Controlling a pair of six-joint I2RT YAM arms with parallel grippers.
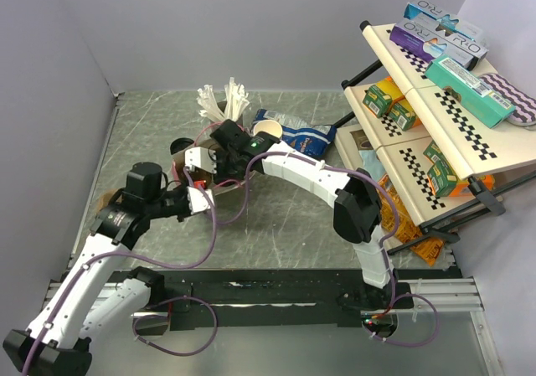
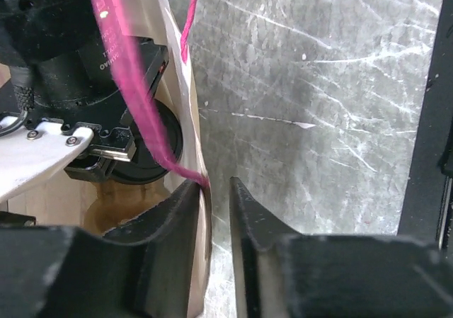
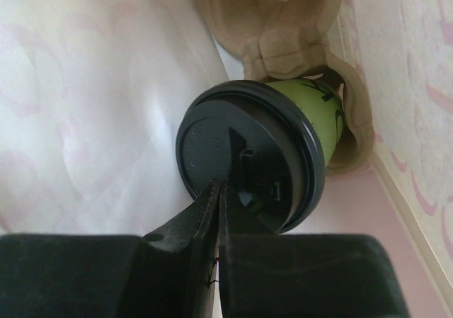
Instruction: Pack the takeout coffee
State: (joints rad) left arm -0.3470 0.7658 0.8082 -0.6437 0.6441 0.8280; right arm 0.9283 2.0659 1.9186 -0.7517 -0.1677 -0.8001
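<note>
Sitting inside the paper bag [image 2: 182, 77], the takeout coffee [image 3: 248, 155] rests in one pocket of a moulded pulp carrier [image 3: 283, 27] that lies on the bag's floor against its far inner wall. Its black lid is on and its green side shows above the carrier's rim. The carrier's other pockets hold nothing in the part the right wrist camera sees.

The right gripper [image 3: 218, 187] reaches down into the bag from above. Its fingers are pressed together with nothing visible between them, and the tips meet the flat top of the coffee's lid near its edge.

The left gripper [image 2: 212, 183] stands at the near rim of the bag, straddling the wall. One finger is inside and one outside, and they are only narrowly apart. The paper lies against the inner finger, and a sliver of the grey table [image 2: 318, 84] shows between the paper and the outer finger (so the wall is not pinched). The bag's pink handle [image 2: 134, 98] loops down into that same gap.

Beyond the bag's far side stand a bunch of white cutlery [image 1: 224, 100] and a cream paper cup [image 1: 268, 130], with a blue snack packet [image 1: 295, 133] just to the right of the cup. Well to the right of the bag, a tilted rack [image 1: 394, 141] holds cartons on its shelves.
</note>
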